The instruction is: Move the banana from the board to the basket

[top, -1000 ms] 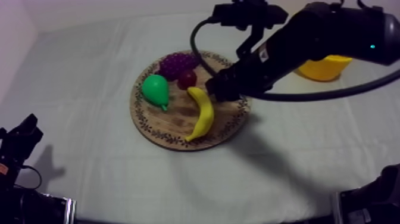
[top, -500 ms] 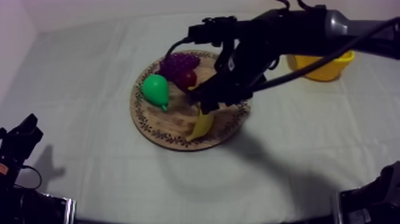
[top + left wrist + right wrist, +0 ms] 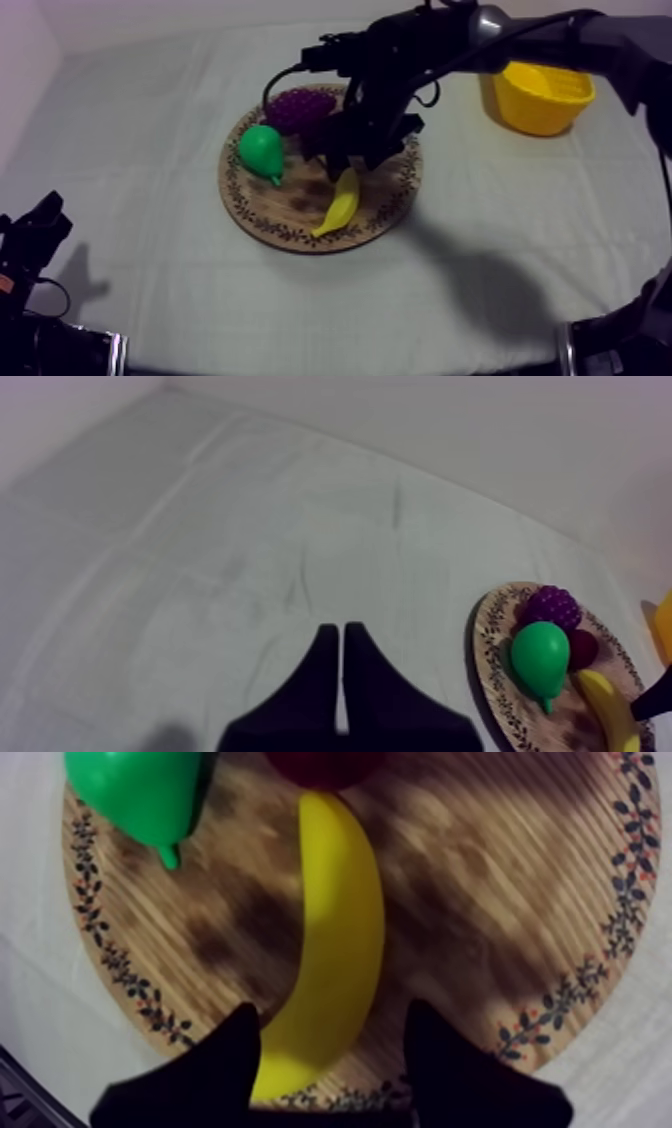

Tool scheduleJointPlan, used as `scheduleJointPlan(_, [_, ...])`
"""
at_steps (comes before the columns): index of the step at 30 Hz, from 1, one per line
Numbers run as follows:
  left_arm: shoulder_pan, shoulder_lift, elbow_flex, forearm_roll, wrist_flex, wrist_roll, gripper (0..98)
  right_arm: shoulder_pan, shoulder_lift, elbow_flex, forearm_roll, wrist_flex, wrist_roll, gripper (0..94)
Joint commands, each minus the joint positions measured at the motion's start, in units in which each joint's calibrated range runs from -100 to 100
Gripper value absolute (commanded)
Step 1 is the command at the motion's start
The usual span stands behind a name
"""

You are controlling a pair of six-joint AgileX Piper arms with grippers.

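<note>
The yellow banana point(image 3: 340, 203) lies on the round wooden board point(image 3: 260, 215), next to a green pear point(image 3: 262, 152), purple grapes point(image 3: 300, 105) and a small red fruit point(image 3: 325, 764). My right gripper point(image 3: 355, 160) hangs over the board above the banana's upper half. In the right wrist view it point(image 3: 330, 1042) is open, one finger on each side of the banana point(image 3: 335, 942), close above it. My left gripper point(image 3: 343, 666) is shut on nothing and rests low at the table's left point(image 3: 40, 225), far from the board point(image 3: 495, 666). The yellow basket point(image 3: 540, 95) stands at the far right.
The right arm reaches in from the upper right across the board's far side. Bare cloth lies between the board and the basket. The pear point(image 3: 140, 792) lies just left of the banana's far end, and the small red fruit touches that end.
The right arm has swung left and lowered over the board, bringing its open gripper onto the banana. The basket, earlier partly covered by the arm, now shows almost whole. The left arm has not moved.
</note>
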Motion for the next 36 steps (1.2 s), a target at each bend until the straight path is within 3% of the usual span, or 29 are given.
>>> scheduleJointPlan(1, [0.0, 0.0, 0.0, -0.03, 0.0, 0.0, 0.1, 0.2, 1.5, -0.7, -0.4, 0.4, 0.4, 42.5])
scheduleJointPlan(12, [0.0, 0.0, 0.0, -0.03, 0.0, 0.0, 0.1, -0.2, 4.8, -1.2, -1.6, -1.3, 1.2, 39.8])
scheduleJointPlan(24, [0.0, 0.0, 0.0, -0.03, 0.0, 0.0, 0.1, 2.3, 5.1, -0.8, -5.3, -3.4, 6.9, 10.9])
scheduleJointPlan(30, [0.0, 0.0, 0.0, -0.03, 0.0, 0.0, 0.1, 4.1, 2.0, 0.1, -6.1, -2.2, 8.6, 6.8])
scheduleJointPlan(36, [0.0, 0.0, 0.0, -0.03, 0.0, 0.0, 0.1, 9.2, -4.4, -1.0, -6.8, 3.0, 10.0, 6.5])
